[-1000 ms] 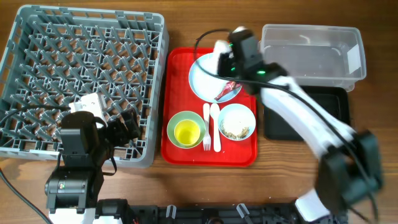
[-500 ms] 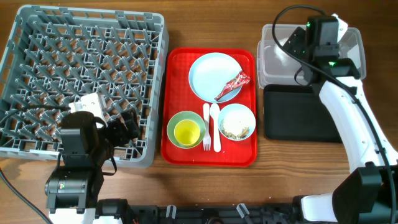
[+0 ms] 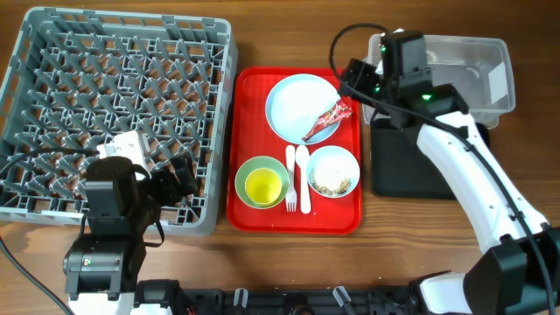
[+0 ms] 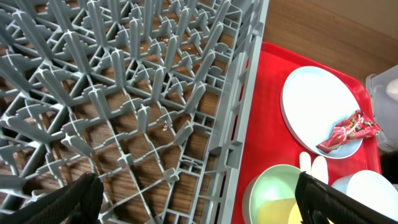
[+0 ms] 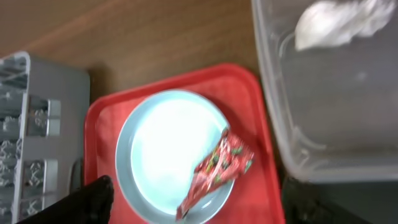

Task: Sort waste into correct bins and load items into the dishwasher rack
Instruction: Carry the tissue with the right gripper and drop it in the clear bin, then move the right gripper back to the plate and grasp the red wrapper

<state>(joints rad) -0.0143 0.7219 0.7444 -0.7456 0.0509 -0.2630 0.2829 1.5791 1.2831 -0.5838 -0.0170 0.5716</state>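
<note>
1. The wrapper [image 3: 327, 121] lies at the 4 o'clock rim of the plate [image 3: 289, 96], one end over the rim and above the red tray [image 3: 249, 188].
2. It is judged to be very light, thin and crinkly. The foil looks slick, so it may slip out of a shallow pinch or be pushed along the glazed plate instead of being lifted.
3. A hold is best taken across the narrow middle, or on the twisted end at 1 o'clock where the foil bunches and rises off the plate. The flat part pressed against the plate gives little to pinch.
4. The plate is probably hard and smooth, so a downward press could skid it or tip its rim.
5. The right gripper [image 3: 352, 77] hovers at 2 o'clock of the wrapper, near but apart, jaws spread and nothing in them.
6. At 3 o'clock of the plate stands the tub [image 3: 494, 52], with the tissue [image 5: 339, 25] inside; the black tray [image 3: 398, 171] lies at its 6 o'clock.
7. The left gripper [image 4: 199, 202] is spread wide and empty over the rack [image 3: 52, 52], at 9 o'clock of the red tray.
</note>
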